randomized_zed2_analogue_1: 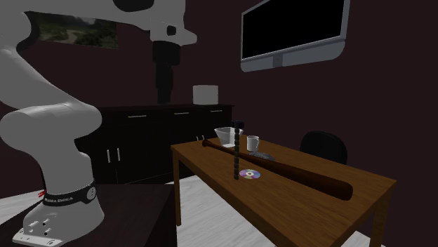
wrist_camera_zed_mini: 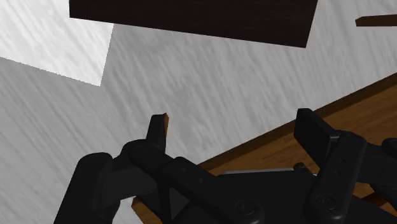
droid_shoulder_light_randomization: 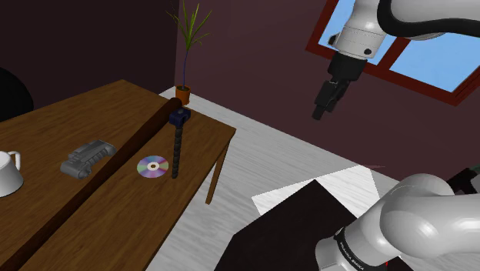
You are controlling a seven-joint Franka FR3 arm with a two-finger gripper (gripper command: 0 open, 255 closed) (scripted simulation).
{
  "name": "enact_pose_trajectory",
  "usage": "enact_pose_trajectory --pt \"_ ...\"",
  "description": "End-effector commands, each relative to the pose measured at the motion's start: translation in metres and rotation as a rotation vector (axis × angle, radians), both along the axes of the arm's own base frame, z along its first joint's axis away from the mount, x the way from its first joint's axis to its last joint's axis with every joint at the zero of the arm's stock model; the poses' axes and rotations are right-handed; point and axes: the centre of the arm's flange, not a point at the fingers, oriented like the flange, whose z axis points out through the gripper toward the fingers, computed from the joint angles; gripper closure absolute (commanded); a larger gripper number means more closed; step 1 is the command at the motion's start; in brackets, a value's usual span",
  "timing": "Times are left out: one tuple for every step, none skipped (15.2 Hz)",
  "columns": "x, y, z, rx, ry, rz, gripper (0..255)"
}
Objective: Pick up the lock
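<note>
"FRANKA EMIKA" (faint) on the arm's base band (randomized_zed2_analogue_1: 68, 196)

Beside the table (droid_shoulder_light_randomization: 201, 143): open air over the grey floor (droid_shoulder_light_randomization: 269, 165), where the gripper (droid_shoulder_light_randomization: 324, 102) hangs.
Lock (droid_shoulder_light_randomization: 178, 145): open from above and from the table edge (the CD (droid_shoulder_light_randomization: 152, 166) lies just beside it).
Bat (droid_shoulder_light_randomization: 77, 192): a long barrier along the lock's other side.
Plant (droid_shoulder_light_randomization: 189, 35): tall leaves near the table corner.

Table (droid_shoulder_light_randomization: 108, 219) of brown grained wood with a soft sheen, darker smooth wooden bat (droid_shoulder_light_randomization: 127, 145), CD (droid_shoulder_light_randomization: 152, 166) mirror-bright with rainbow gloss, glossy white mug (droid_shoulder_light_randomization: 6, 174), lock (droid_shoulder_light_randomization: 178, 150) dull and dark, pale floor (droid_shoulder_light_randomization: 265, 158) streaked like brushed planks, my gripper (droid_shoulder_light_randomization: 318, 115) matt black, my arm (droid_shoulder_light_randomization: 419, 219) a smooth glossy white shell.
</note>
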Motion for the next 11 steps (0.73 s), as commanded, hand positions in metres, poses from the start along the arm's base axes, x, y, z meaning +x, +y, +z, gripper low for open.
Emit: enact_pose_trajectory --pt "0.000 0.000 0.000 0.000 0.000 0.000 0" --pt "0.010 0.008 -0.003 0.001 -0.002 0.014 0" --pt "0.019 0.016 -0.006 0.002 -0.004 0.029 0" --pt "0.029 0.025 -0.009 0.003 -0.007 0.043 0" --pt "0.038 0.033 -0.011 0.004 -0.009 0.057 0" --pt "0.047 0.042 -0.014 0.005 -0.011 0.071 0" --pt "0.056 0.051 -0.017 0.006 -0.013 0.086 0" --pt "0.065 0.059 -0.020 0.007 -0.016 0.100 0" --pt "0.074 0.069 -0.022 0.009 -0.018 0.114 0" --pt "0.083 0.078 -0.025 0.010 -0.020 0.128 0" --pt "0.092 0.087 -0.028 0.011 -0.022 0.143 0"
